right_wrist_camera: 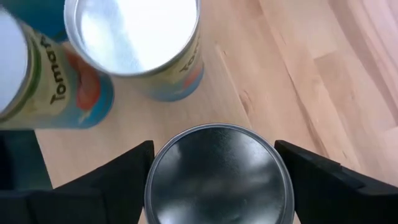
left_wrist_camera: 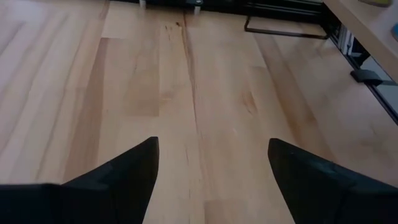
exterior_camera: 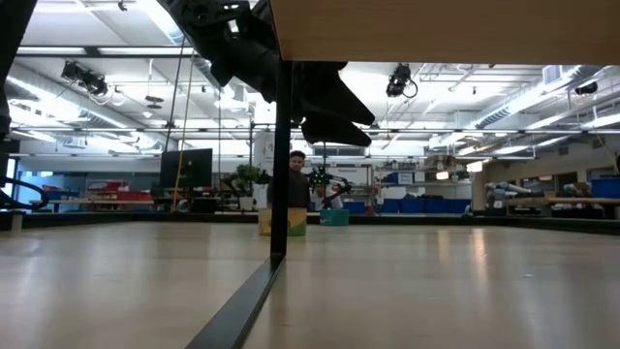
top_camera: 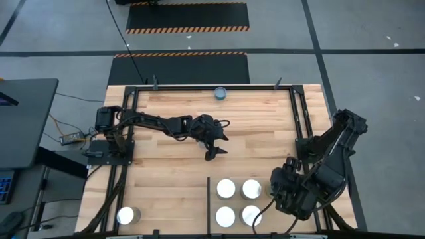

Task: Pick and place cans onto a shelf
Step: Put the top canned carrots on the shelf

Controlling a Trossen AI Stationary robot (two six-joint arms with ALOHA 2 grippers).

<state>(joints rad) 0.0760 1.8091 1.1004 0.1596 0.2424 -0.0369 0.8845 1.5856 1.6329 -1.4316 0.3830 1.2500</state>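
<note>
Four silver-topped cans [top_camera: 238, 202] stand upright in two rows on the light-wood shelf [top_camera: 285, 143], right of the short black divider bar [top_camera: 209, 196]. My right gripper [top_camera: 275, 191] is beside them, its fingers around a dull grey-topped can [right_wrist_camera: 217, 177]. Two of the shelf cans show close by in the right wrist view [right_wrist_camera: 134, 43]. My left gripper [top_camera: 218, 145] is open and empty over the bare board [left_wrist_camera: 211, 93] at the middle. One can [top_camera: 126, 216] stands at the near left, and a blue-grey-topped can [top_camera: 220, 93] stands at the far edge. My right gripper has the grey-topped can between its two fingers, one on each side of the wall just below the top rim [right_wrist_camera: 155, 186]. The fingers come from above, slanting down. The can is upright. The can itself hides whether its base rests on the shelf.
Thin black bars [top_camera: 299, 113] edge the board on the left, right and far sides. In the low view a black post [exterior_camera: 281, 145] stands in front, with the far can [exterior_camera: 291, 223] and a person beyond it. Bare wood lies between the left gripper and the cans.
</note>
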